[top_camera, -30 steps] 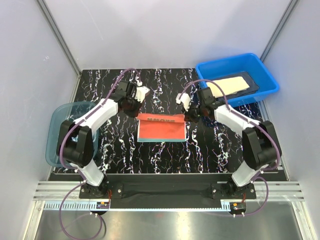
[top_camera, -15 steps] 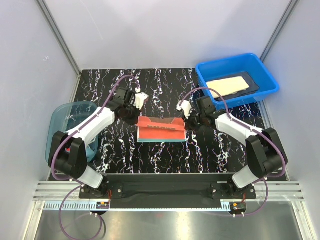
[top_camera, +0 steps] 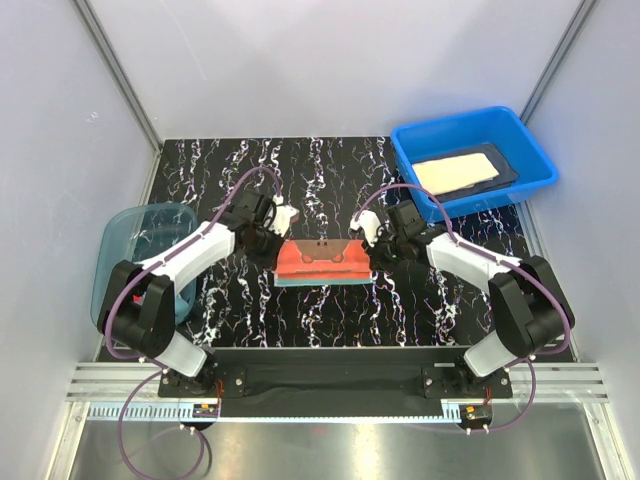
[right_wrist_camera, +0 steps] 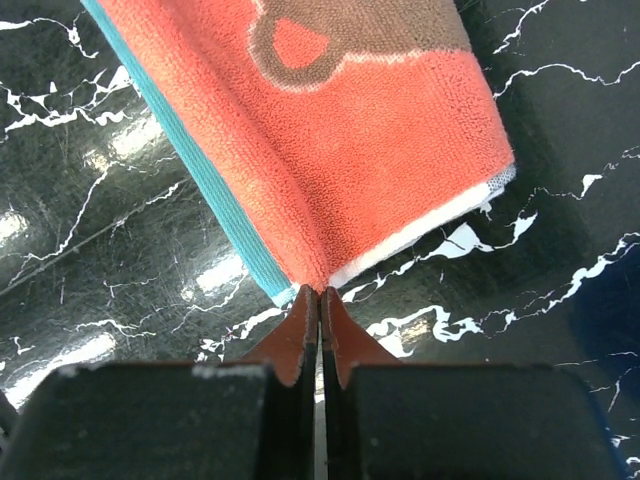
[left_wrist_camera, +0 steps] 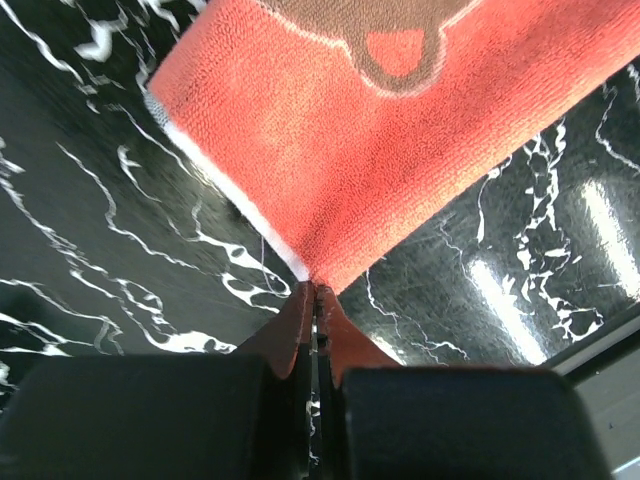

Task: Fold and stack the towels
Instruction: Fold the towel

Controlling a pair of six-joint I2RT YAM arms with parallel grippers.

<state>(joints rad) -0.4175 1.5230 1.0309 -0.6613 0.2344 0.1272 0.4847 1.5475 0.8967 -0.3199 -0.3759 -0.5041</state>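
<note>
I see: red terry-cloth towel (left_wrist_camera: 400,130), matt, nubbly pile; black white-veined table top (right_wrist_camera: 120,250), glossy, mirroring the lights; rigid blue plastic bin (top_camera: 500,196), smooth, slightly shiny.

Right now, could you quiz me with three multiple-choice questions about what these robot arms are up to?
1. The pale yellow towel lies: A on the wall; B in the blue bin; C on an arm.
2. The gripped towel is: A green; B white; C red.
3. The left gripper is: A wide open; B shut on a towel corner; C gripping a cup.
Answers: B, it rests inside the bin; C, both wrist views show red cloth; B, its jaws meet on the corner.
</note>
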